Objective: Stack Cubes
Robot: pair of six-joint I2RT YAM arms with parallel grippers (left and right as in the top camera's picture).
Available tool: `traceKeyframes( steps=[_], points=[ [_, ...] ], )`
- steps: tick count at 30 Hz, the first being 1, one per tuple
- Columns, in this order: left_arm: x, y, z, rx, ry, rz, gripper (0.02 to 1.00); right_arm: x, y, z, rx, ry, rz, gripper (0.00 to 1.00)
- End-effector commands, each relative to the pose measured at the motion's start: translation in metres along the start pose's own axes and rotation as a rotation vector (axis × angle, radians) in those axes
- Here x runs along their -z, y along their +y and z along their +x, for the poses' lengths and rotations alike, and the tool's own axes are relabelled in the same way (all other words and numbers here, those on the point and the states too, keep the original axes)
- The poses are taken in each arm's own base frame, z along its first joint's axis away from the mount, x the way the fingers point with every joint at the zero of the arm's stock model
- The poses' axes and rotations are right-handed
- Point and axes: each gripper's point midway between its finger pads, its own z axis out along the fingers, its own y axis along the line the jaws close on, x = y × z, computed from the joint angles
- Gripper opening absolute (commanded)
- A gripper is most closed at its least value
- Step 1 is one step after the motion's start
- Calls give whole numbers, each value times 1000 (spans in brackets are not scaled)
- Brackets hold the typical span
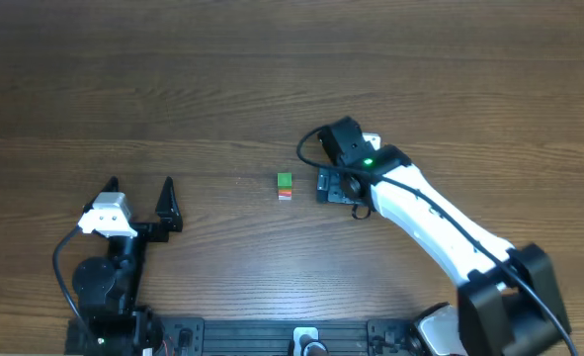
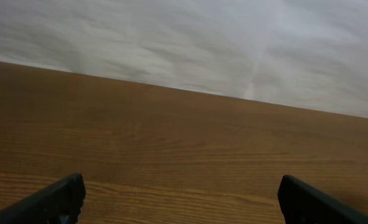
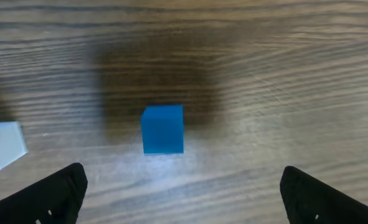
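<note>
Brown wood-grain table point(image 1: 173, 79) runs across the whole top view, and the left wrist view shows a pale wall point(image 2: 171, 43) rising behind its far edge. Near the middle of the table sits a green cube point(image 1: 285, 180) with a red-and-white block point(image 1: 286, 195) pressed against the side nearer the arm bases; from above I cannot tell whether the green one rests on it or only beside it. The right arm reaches in from its base at the lower right, and its wrist hangs just to the right of that pair. Under it, the right gripper point(image 3: 182, 180) has its two dark fingers spread wide apart, holding nothing. A blue cube point(image 3: 163, 129) stands flat on the wood in the shadow of the wrist, roughly centred on the gap between the fingers, a little ahead of their tips and touching neither. At the edge of that same wrist view a white and red corner shows, near the blue cube but apart from it. The left gripper point(image 1: 139, 184) sits close to its own base, well apart from the cubes, its fingers also spread wide over bare wood with nothing between them
</note>
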Motion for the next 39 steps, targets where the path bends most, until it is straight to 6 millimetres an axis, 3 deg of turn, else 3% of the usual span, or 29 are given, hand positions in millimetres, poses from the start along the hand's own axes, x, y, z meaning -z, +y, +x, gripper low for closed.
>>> traceKeyframes(
  steps=[1, 10, 25, 30, 36, 39],
  points=[
    [0, 0, 1, -15, -1, 1, 1000, -21, 2, 4, 13, 43, 12, 956],
    [0, 0, 1, -15, -1, 1, 1000, -39, 14, 2, 108, 57, -27, 919],
    [0, 0, 1, -15, 0, 1, 998, -46, 2, 9, 57, 83, -11, 853],
    [0, 0, 1, -15, -1, 1, 1000, -47, 6, 10, 51, 87, -31, 768],
    [0, 0, 1, -15, -1, 1, 1000, -47, 6, 10, 46, 85, -35, 566],
    [0, 0, 1, -15, 0, 1, 1000, -47, 6, 10, 41, 85, -35, 538]
  ],
)
